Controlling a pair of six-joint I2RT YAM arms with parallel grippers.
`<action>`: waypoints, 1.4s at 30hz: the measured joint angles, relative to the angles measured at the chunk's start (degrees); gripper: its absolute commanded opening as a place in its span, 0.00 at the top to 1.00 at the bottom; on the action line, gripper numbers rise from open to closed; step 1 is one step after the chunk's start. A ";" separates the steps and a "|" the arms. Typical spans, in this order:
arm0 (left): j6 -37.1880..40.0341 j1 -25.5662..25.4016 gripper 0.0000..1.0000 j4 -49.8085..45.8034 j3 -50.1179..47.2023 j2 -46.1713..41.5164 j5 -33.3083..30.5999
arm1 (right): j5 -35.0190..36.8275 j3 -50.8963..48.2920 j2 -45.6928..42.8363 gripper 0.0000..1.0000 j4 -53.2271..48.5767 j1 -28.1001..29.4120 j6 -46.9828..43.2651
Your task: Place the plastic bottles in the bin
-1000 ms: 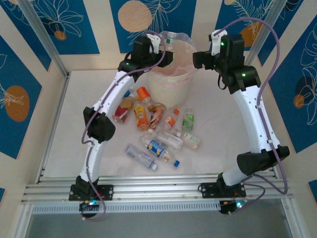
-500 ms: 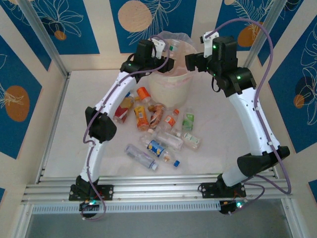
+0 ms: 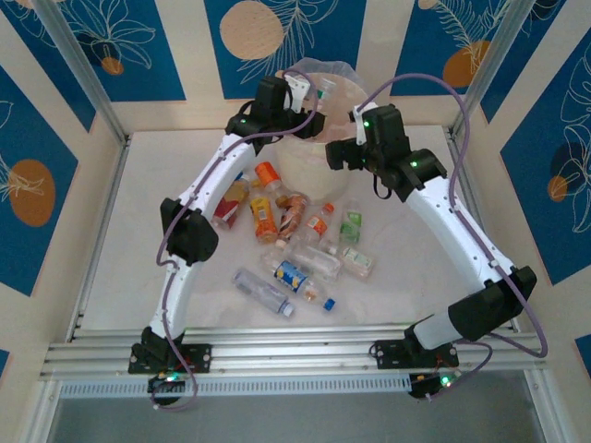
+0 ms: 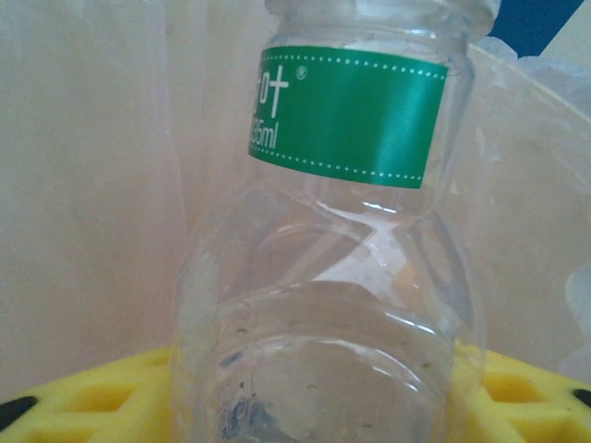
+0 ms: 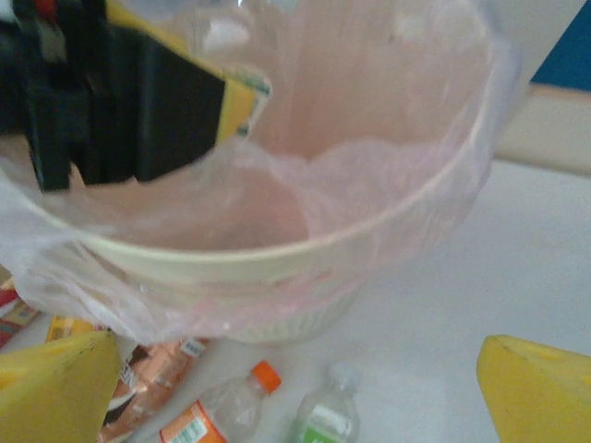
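Observation:
My left gripper (image 3: pixel 314 98) hangs over the mouth of the bin (image 3: pixel 305 171), opening around a clear bottle with a green label (image 4: pixel 346 115). The bottle's base sits between the yellow fingers (image 4: pixel 83 401), above the pinkish bag lining. My right gripper (image 3: pixel 335 155) hovers open and holding nothing at the bin's front right side; its yellow fingers (image 5: pixel 55 392) frame the bin rim (image 5: pixel 277 263). Below it lie an orange-capped bottle (image 5: pixel 222 411) and a green-label bottle (image 5: pixel 328 420). Several more plastic bottles (image 3: pixel 295 231) are scattered on the table in front of the bin.
The table is white, with metal posts at the back corners and patterned blue walls around it. A clear bottle (image 3: pixel 263 291) lies nearest the front rail. The left arm's black wrist (image 5: pixel 120 111) reaches over the bin's left rim.
My right arm has swung left and down, from beside the bin's right rim to its front. The left gripper has edged slightly further over the bin, still with the bottle.

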 measured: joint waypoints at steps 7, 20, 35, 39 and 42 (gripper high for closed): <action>0.76 0.00 0.22 0.09 0.13 0.11 -0.59 | -0.07 -9.29 -4.09 0.01 0.68 -0.15 4.68; 0.61 0.00 0.12 -0.09 1.05 0.11 -0.61 | -5.22 -19.69 -7.23 0.02 -1.36 -0.39 9.25; -2.64 -0.02 0.01 -4.20 1.90 -13.66 -1.03 | -8.00 -26.80 -15.58 0.09 -10.84 3.78 13.55; -4.28 -0.17 0.00 -6.71 -0.92 -20.09 -1.07 | -8.04 -28.61 -16.61 0.10 -13.14 3.78 15.21; -5.88 -0.72 0.01 -6.54 -11.85 -28.06 -2.19 | -8.26 -28.87 -16.63 0.10 -13.60 3.78 15.85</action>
